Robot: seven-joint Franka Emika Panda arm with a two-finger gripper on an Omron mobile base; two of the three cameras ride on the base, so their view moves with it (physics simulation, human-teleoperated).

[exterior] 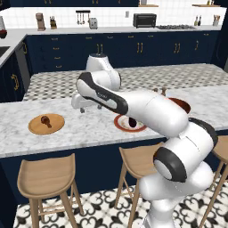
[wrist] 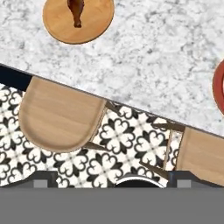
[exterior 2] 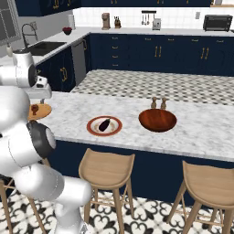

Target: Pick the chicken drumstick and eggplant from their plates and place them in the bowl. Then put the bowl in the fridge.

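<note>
A small reddish-brown chicken drumstick [exterior: 45, 120] lies on a flat orange-tan plate [exterior: 54, 128] near the left end of a marble-topped kitchen island [exterior: 84, 129]. Well apart to its right, a dark purple eggplant [exterior 2: 104, 124] rests on a white-centred plate with a red-brown rim [exterior 2: 94, 130]. Farther right on the same counter stands a deep reddish-brown bowl [exterior 2: 157, 120], with two small wooden shakers [exterior 2: 158, 103] just behind it.

The white robot arm reaches over the counter between the two plates. Its gripper [exterior: 82, 108] hangs above the marble, right of the drumstick's plate, with its two dark fingers spread wide apart and nothing between them. The hand camera looks down past the island's edge onto wooden stools [wrist: 59, 116] and a black-and-white patterned floor [wrist: 127, 148]. Navy cabinets [exterior: 133, 49] line the far wall.
</note>
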